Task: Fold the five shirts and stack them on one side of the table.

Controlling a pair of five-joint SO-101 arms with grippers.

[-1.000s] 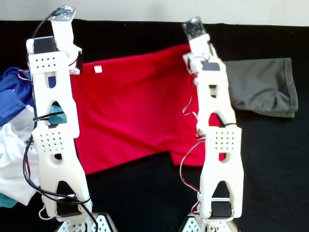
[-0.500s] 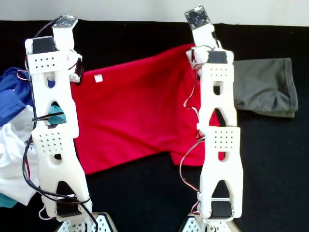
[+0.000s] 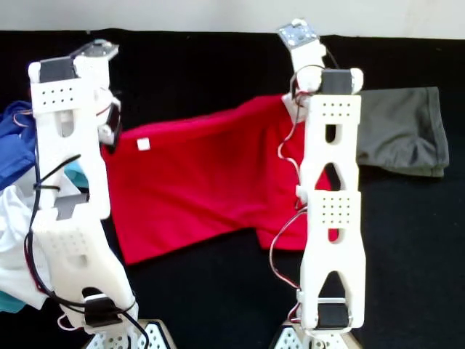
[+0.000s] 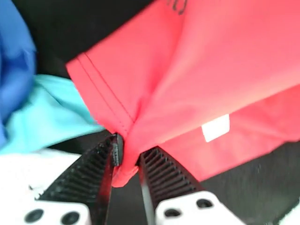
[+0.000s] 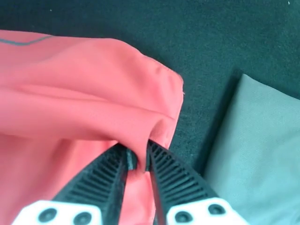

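Black table (image 3: 218, 291); white arms (image 3: 73, 240) (image 3: 332, 211) overlap both ends of red shirt (image 3: 203, 174).

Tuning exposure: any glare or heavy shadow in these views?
High view: white shirt glares, black table hides shadows. Left wrist view: red shirt evenly lit, its white tag washed out. Right wrist view: dark fold shadow by the right end effector.

Red shirt (image 3: 196, 182): spread across the middle of the worktop (image 3: 407, 254), small white tag facing up. Its far edge is bunched where the left end effector (image 4: 125, 150) and the right end effector (image 5: 137, 157) each pinch a fold.
Grey shirt (image 3: 399, 131): folded flat, just beside the red one's right end.
Blue shirt (image 3: 14, 149), white shirt (image 3: 13, 233), teal shirt (image 4: 47, 117): crumpled together at the left edge.
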